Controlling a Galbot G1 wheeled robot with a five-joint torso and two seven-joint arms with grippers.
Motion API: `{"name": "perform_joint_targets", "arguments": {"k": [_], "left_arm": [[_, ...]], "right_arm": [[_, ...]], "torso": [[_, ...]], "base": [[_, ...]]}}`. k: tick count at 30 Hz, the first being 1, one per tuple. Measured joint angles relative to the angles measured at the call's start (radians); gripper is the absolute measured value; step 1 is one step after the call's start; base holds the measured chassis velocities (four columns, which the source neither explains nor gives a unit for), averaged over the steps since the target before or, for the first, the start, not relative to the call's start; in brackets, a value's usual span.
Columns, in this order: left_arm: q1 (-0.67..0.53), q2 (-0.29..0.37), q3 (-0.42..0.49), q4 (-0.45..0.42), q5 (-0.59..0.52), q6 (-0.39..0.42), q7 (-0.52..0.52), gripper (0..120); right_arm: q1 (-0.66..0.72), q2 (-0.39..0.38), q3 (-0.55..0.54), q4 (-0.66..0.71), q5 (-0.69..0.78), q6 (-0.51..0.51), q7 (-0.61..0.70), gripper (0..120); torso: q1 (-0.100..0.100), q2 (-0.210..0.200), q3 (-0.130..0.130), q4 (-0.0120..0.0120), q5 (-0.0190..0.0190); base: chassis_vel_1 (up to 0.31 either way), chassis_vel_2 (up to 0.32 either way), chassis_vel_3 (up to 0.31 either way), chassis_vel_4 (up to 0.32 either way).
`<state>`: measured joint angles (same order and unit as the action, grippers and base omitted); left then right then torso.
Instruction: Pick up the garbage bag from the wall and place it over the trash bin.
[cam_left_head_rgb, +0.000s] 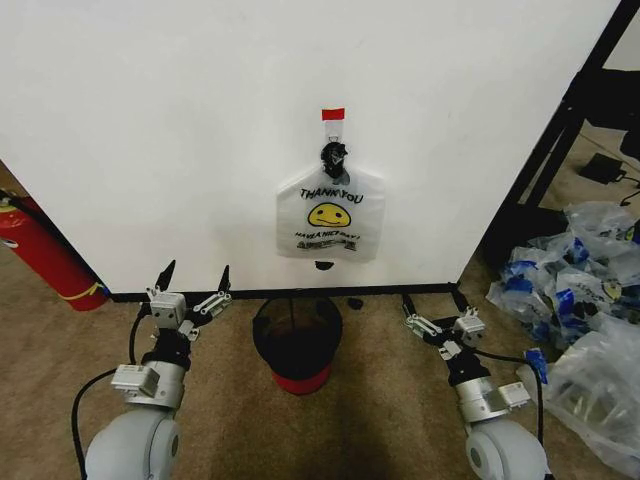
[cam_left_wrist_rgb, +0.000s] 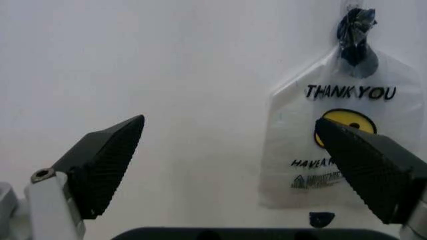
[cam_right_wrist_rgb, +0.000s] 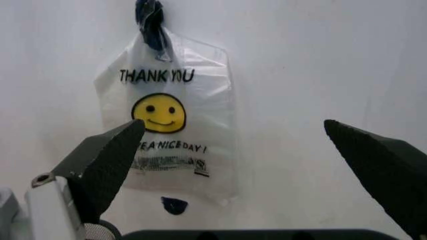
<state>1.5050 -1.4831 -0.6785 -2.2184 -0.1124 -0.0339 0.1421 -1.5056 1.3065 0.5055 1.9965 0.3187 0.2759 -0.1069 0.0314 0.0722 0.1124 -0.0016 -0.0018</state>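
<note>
We have not yet grasped the thin whitish smiley-face plastic garbage bag (cam_left_head_rgb: 331, 218) hanging on the far plain white wall (cam_left_head_rgb: 180, 130); left tool (cam_left_head_rgb: 192, 285) and right tool (cam_left_head_rgb: 437, 322) are both released, low either side of the round black trash bin (cam_left_head_rgb: 297, 340). Next, a reach up to the hook.

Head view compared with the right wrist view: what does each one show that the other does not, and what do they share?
Head view alone: the trash bin on the floor below the garbage bag, the red tape above the hook, a fire extinguisher, heaped clear bags, and the left gripper, open. Right wrist view alone: the bag's small print close up. Both: the garbage bag hanging on the wall and the open right gripper.
</note>
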Motion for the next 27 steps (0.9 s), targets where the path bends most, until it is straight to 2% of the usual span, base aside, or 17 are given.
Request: {"name": "perform_joint_targets", "arguments": {"k": [8, 27], "left_arm": [[0.018, 0.004, -0.004, -0.015, 0.001, -0.002, 0.001, 100], [0.043, -0.014, -0.002, -0.044, 0.023, -0.013, 0.007, 100]], "right_arm": [[0.013, 0.003, -0.012, 0.003, 0.013, 0.000, -0.008, 100], [0.042, -0.023, -0.046, -0.004, 0.204, -0.021, -0.034, 100]], "torso": [[0.000, 0.000, 0.000, 0.0001, -0.0001], [0.000, 0.000, 0.000, 0.0001, 0.0000]], "base": [[0.000, 0.000, 0.000, 0.000], [0.000, 0.000, 0.000, 0.000]]}}
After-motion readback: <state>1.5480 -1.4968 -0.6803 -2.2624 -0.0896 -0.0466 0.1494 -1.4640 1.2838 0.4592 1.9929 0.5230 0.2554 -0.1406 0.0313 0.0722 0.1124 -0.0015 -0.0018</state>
